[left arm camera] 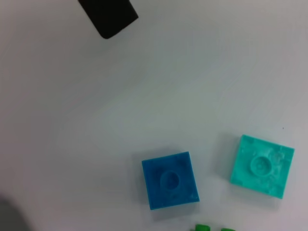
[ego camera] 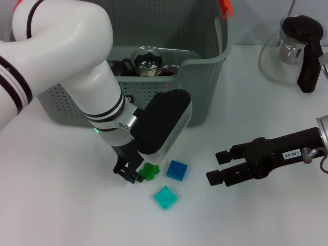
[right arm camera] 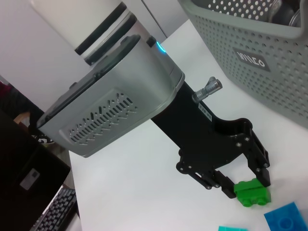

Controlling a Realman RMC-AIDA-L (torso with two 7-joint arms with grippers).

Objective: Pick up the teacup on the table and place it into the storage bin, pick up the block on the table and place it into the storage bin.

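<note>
White table; bears every item listed below. Storage bin, grey-green, perforated, at the far side of the table; a black label on its front wall; glassware sits inside, the teacup not told apart among it. Glass teapot with black handle, at the far right, well apart from the bin. Left gripper, lowered to the table just in front of the bin; its fingers are closed around the green block, which stands on the table. Right gripper, low over the table to the right of the blocks, jaws spread and holding nothing. Blue block, flat, just beside the green one. Teal block, flat, near both.
</note>
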